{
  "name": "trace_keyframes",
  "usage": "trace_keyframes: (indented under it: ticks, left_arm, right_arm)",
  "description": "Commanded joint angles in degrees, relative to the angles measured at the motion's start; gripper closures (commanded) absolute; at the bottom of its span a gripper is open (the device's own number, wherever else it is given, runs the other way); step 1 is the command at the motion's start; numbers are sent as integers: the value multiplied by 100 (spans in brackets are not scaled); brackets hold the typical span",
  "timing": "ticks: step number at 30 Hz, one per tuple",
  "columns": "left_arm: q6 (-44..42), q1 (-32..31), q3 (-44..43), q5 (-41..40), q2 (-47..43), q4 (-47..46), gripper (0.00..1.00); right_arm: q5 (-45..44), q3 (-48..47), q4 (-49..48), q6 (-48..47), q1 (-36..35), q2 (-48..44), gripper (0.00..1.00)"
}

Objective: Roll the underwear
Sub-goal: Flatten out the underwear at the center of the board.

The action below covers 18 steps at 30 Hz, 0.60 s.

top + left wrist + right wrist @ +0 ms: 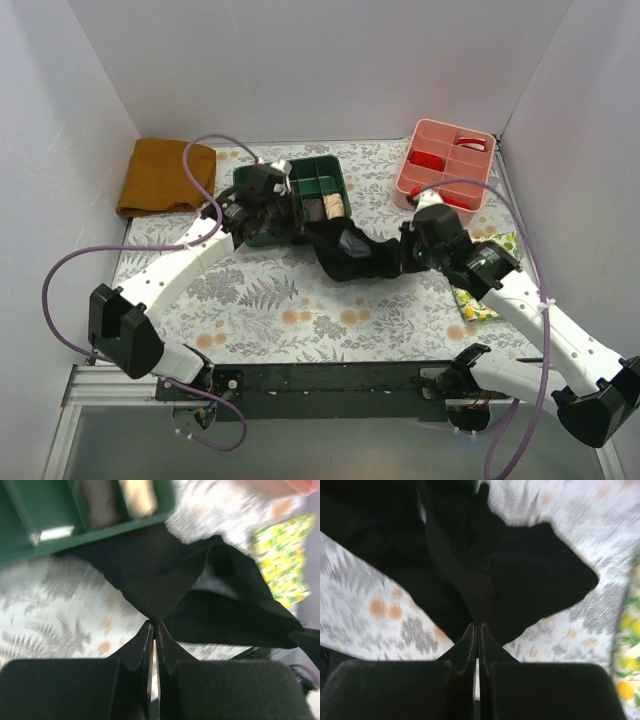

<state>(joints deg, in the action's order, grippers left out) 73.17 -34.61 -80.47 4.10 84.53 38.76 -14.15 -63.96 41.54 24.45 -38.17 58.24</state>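
Note:
The black underwear (348, 250) hangs stretched between my two grippers above the fern-print tablecloth, just in front of the green tray. My left gripper (297, 232) is shut on its left end; in the left wrist view the fabric (200, 600) runs from the pinched fingertips (154, 623) out to the right. My right gripper (404, 256) is shut on the right end, and the right wrist view shows black cloth (520, 585) fanning up from its closed tips (478, 624). A grey patch shows on the middle of the underwear.
A green divided tray (320, 178) with rolled items stands behind the underwear. A pink divided tray (446, 165) sits at the back right, a mustard-brown folded cloth (165, 176) at the back left, and a yellow lemon-print cloth (488, 300) under my right arm.

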Motion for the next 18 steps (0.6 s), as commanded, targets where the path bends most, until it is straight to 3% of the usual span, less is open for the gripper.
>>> trace_keyframes:
  ticks: [1, 6, 10, 11, 12, 14, 16, 18]
  left_arm:
    - [556, -11, 1809, 21, -1060, -70, 100]
    - [1146, -2, 3219, -181, -1913, -167, 100]
    - [1655, -2, 3976, -278, -2353, -168, 99]
    - [1805, -2, 4082, -339, -2449, -98, 90]
    - [1920, -2, 4161, -339, -2529, -19, 68]
    - [2043, -2, 4249, -567, -2634, 87, 67]
    - [2201, -2, 4328, -638, -2836, 342, 69]
    - [2272, -2, 4425, -630, -3056, 412, 65]
  right_arm:
    - [1380, 1349, -706, 611, -356, -382, 99]
    - [1968, 2562, -1340, 1185, -1086, -489, 99]
    - [2110, 2828, -1815, 1387, -1710, -217, 97]
    - [2110, 2793, -1851, 1370, -1902, -86, 91]
    - [2136, 2749, -1886, 1291, -2052, 55, 81]
    - [2232, 2644, -1930, 1168, -2290, 214, 64]
    - [2547, 2661, -2052, 1054, -2598, 241, 62]
    - [2926, 2723, -2141, 896, -2643, 171, 62]
